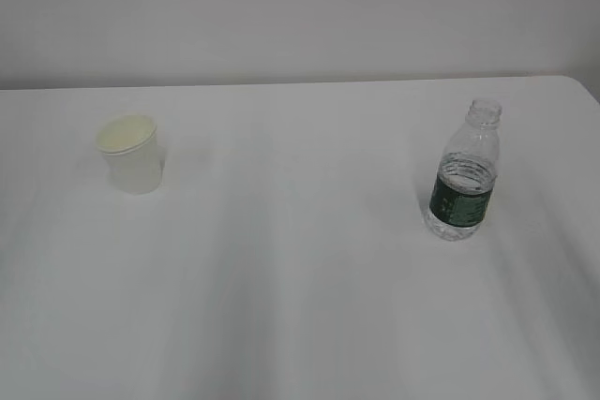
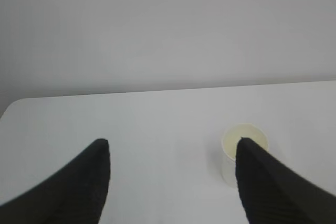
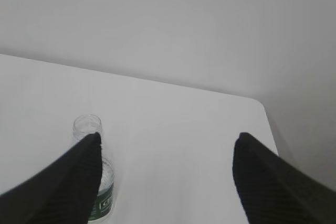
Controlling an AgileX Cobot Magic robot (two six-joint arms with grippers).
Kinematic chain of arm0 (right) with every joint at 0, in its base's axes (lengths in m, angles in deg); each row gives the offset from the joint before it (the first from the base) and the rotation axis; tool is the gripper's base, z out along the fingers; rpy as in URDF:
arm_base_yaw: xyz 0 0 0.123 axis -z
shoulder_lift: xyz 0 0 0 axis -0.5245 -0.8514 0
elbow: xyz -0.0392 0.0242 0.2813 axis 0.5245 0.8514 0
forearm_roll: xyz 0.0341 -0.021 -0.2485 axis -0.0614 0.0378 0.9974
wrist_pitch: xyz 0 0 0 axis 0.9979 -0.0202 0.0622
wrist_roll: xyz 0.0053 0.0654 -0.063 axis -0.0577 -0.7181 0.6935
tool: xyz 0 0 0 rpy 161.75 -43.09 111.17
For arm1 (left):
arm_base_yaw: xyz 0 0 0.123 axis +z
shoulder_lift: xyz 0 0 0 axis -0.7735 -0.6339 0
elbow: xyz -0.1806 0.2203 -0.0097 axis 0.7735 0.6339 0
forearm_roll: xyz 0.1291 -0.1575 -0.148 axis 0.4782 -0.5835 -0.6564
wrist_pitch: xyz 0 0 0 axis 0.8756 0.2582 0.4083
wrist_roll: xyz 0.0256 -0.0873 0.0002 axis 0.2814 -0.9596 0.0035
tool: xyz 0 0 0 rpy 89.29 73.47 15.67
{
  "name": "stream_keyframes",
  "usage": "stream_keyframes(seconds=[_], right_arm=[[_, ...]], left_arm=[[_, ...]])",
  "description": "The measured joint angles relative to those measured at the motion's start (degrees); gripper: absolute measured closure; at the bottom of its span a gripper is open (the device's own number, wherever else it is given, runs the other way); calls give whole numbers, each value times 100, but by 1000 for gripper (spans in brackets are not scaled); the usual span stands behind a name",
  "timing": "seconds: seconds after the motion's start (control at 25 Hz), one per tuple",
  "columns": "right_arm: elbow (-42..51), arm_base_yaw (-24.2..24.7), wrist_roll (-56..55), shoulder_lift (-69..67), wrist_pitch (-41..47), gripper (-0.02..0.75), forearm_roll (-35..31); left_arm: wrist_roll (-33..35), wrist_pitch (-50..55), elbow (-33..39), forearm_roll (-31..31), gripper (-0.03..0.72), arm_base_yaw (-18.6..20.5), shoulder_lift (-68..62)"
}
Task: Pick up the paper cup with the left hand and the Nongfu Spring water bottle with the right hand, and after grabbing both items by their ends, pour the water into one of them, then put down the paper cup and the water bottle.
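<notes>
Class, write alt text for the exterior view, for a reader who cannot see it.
A white paper cup stands upright at the left of a white table, and an uncapped clear water bottle with a dark green label stands upright, far apart, at the right. No gripper shows in this view; a plain pale wall lies behind.

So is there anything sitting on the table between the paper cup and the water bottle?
No. In the exterior view only bare white table lies between the paper cup and the water bottle.

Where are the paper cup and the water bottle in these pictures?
paper cup (image 1: 137, 168), exterior view, on its white side wall.
water bottle (image 1: 461, 201), exterior view, on its dark green label band.
</notes>
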Motion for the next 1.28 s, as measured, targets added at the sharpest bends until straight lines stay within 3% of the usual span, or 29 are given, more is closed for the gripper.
stream_keyframes(seconds=[0.96, 1.28], right_arm=[[0, 0, -129, -1150, -1199, 148, 9], [0, 0, -150, -1515, -1465, 148, 44]], left_arm=[[0, -1165, 0, 0, 171, 0, -1343], [0, -1736, 0, 24, 175, -511, -2046]])
